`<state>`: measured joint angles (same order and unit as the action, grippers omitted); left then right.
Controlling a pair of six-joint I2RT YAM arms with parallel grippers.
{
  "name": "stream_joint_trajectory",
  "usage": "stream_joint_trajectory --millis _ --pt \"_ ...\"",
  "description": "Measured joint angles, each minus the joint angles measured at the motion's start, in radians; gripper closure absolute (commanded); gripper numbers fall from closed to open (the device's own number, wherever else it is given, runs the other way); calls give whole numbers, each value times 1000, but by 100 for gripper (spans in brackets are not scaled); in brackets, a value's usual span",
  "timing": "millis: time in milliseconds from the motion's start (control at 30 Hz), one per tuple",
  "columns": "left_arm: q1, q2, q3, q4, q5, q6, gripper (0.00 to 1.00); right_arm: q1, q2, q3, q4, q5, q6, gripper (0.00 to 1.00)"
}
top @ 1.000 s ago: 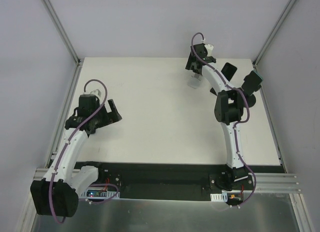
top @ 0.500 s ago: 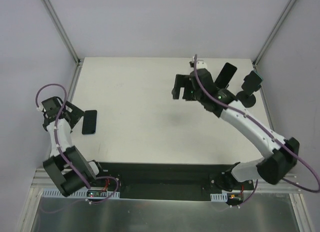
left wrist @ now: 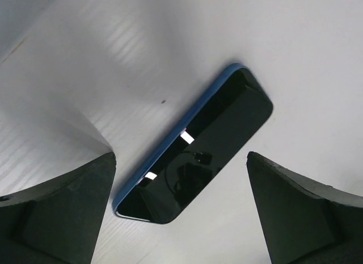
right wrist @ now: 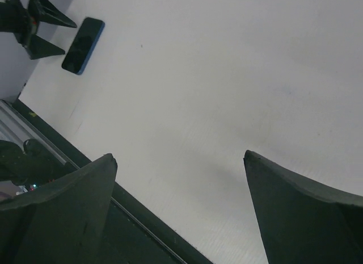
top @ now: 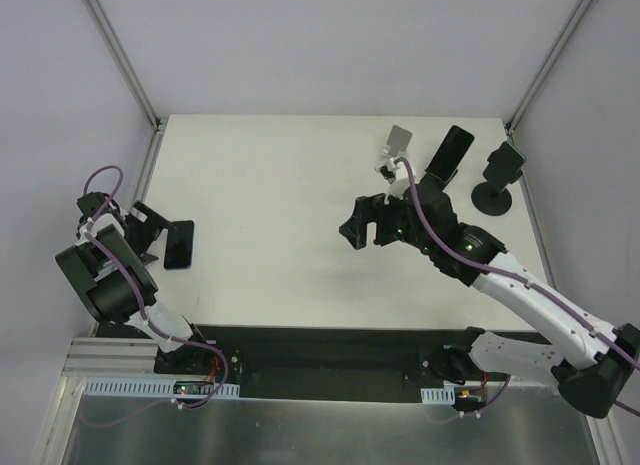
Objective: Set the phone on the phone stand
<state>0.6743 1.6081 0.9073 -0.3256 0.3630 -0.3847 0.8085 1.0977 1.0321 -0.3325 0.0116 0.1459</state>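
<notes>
The phone [top: 180, 244], black-screened in a blue case, lies flat on the white table at the left. It also shows in the left wrist view [left wrist: 198, 145] and, far off, in the right wrist view [right wrist: 83, 45]. My left gripper [top: 153, 236] is open just left of it, and the phone's near end lies between the open jaws [left wrist: 180, 157], untouched. My right gripper [top: 362, 229] is open and empty over the table's middle [right wrist: 179, 156]. A small white phone stand [top: 397, 147] with a grey plate stands at the back right.
A black phone [top: 449, 153] leans upright next to the white stand. A black round-based stand [top: 497, 192] holding a teal-edged device is at the far right. The table's dark front edge [right wrist: 142, 218] lies below my right gripper. Frame posts line both sides.
My right gripper has moved from the back stands toward the table's middle and front. My left arm has folded back, and its open gripper now sits closer to the phone.
</notes>
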Motion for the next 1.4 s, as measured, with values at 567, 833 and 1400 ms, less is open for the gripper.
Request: stream_joint_trajectory --millis 567,833,1400 --pt "-438 77 103 -77 -267 72 1 -1 -232 -132 33 13 -53 4" --pt "-521 171 200 -178 -406 92 2 -2 -323 -147 26 13 -54 4" --pt "-529 253 307 -292 -344 172 73 -2 -339 -159 -16 19 -53 4"
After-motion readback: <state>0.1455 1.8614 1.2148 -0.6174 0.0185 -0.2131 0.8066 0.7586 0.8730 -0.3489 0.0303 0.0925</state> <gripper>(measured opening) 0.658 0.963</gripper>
